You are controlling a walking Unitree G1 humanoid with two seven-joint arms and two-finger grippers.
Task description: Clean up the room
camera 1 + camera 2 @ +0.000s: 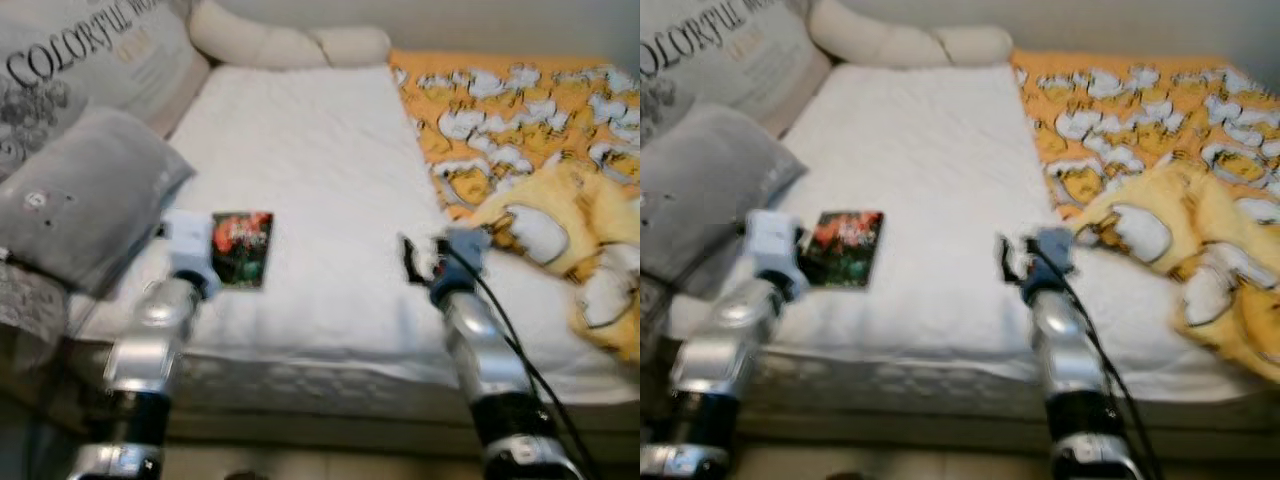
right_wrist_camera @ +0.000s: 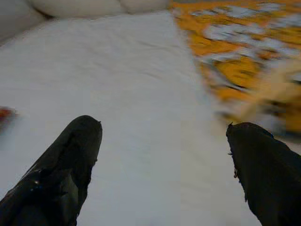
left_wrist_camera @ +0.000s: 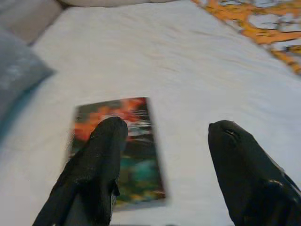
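Observation:
A book (image 1: 242, 250) with a dark red-and-green cover lies flat on the white bed sheet (image 1: 320, 150), near the bed's front left. My left gripper (image 3: 167, 129) hovers open just above the book's near end. In the left wrist view one black finger (image 3: 101, 160) overlaps the cover and the other stands over bare sheet beside it. My right gripper (image 2: 164, 127) is open above bare white sheet at the front right, with nothing between its fingers; in the left eye view it (image 1: 415, 258) sits close to the blanket's edge.
A grey pillow (image 1: 80, 200) and a lettered cushion (image 1: 90, 50) lie to the left of the book. A cream bolster (image 1: 290, 42) sits at the head. An orange-and-yellow patterned blanket (image 1: 540, 130) is bunched over the right side. The mattress's front edge (image 1: 330, 380) is near my arms.

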